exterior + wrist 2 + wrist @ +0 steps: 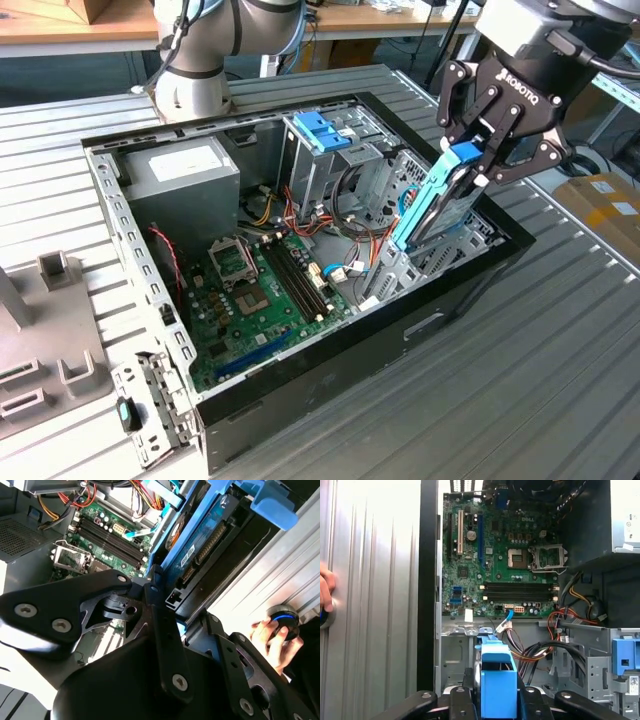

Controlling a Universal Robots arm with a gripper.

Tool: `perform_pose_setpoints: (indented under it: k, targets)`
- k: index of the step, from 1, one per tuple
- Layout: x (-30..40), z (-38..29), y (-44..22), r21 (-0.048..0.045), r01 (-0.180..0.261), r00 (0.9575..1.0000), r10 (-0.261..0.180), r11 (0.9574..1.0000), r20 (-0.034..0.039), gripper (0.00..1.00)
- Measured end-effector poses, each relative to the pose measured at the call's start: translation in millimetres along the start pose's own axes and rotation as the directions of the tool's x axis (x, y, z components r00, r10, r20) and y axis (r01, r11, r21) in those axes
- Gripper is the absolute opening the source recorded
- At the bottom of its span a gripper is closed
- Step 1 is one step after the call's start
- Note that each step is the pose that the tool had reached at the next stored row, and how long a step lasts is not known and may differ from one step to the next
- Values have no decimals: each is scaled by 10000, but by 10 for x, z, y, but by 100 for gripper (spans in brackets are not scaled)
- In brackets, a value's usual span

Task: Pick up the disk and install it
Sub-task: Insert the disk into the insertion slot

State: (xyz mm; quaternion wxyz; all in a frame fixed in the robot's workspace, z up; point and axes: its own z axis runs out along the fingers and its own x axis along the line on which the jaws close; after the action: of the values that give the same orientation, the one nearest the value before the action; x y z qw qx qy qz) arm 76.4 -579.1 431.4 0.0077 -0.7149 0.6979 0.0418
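Leaning blue-railed disk (425,213) in claw (477,160)

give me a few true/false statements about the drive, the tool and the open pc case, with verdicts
1. The black tool is clamped on the blue-railed flat hard drive. True.
2. The black computer case is open, showing its green motherboard. True.
3. The hard drive lies flat on the motherboard. False: it stands steeply tilted at the case's side on the exterior view's right.
4. The grey power-supply box sits outside the case. False: it sits inside, in a corner.
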Motion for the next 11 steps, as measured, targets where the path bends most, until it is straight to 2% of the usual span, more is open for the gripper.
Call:
perform_pose_setpoints:
  k: [3, 11]
  targets:
    - [0, 1, 30, 0, 0, 10000, 0, 10000, -1, 37]
    - [1, 32, 30, -1, 0, 10000, 0, 10000, -5, 37]
